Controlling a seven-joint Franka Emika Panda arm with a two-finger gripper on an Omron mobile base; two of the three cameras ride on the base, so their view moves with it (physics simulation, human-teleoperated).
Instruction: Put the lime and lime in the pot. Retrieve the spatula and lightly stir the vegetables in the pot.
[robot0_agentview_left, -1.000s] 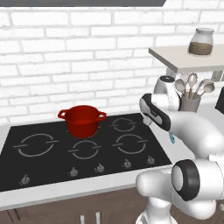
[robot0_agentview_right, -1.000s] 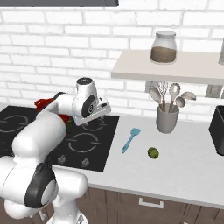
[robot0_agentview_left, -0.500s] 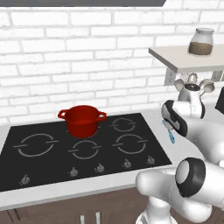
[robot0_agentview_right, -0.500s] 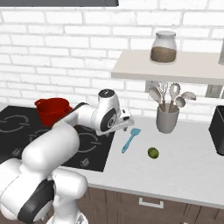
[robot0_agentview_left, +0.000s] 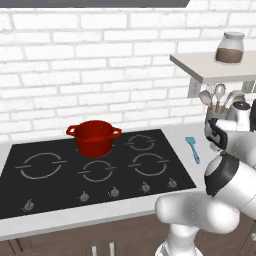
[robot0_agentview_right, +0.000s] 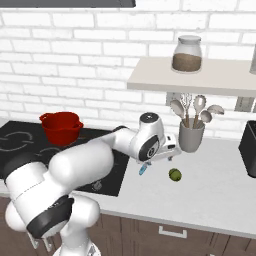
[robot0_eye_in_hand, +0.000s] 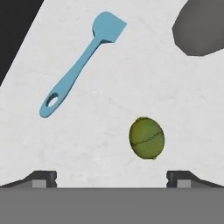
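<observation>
The gripper (robot0_eye_in_hand: 111, 177) hung over the pale counter (robot0_eye_in_hand: 109, 87) with its fingers spread wide and nothing between them; just ahead of it lay one lime (robot0_eye_in_hand: 147, 137), small, round and dull green with a thin dark seam; beyond that lay the spatula (robot0_eye_in_hand: 78, 62), flat light-blue blade and blue handle, beside the hob; the red pot (robot0_agentview_right: 61, 127) stood on the back middle burner.
</observation>
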